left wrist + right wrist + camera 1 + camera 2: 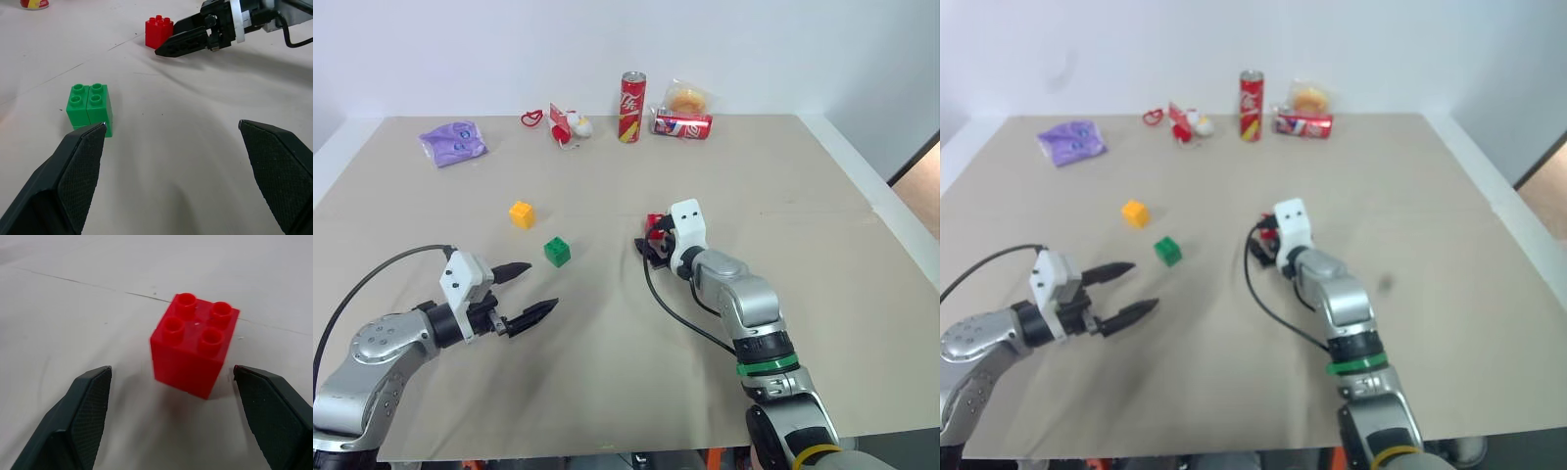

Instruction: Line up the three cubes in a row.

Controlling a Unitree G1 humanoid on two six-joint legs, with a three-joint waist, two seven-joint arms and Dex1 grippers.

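Red cube (194, 348), green cube (90, 107), yellow cube (522, 213)

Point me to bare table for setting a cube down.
Bare: the wide stretch right of the right gripper, and between green cube and red cube. Crowded: the far edge, around the cans and purple bag.

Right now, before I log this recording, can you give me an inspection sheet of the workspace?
Surface: beige cloth-covered table, creased.
Job's things: small yellow plastic studded cube, green cube and red cube lie apart, not in a row.
Clutter: along the far edge, purple crumpled bag, small red-and-white toy, upright red soda can, lying red can, wrapped bun.
Grippers: left gripper open, empty, near the green cube; right gripper open, fingers either side of the red cube, not touching.
Cables: black cable along the right arm.
Surroundings: white wall.
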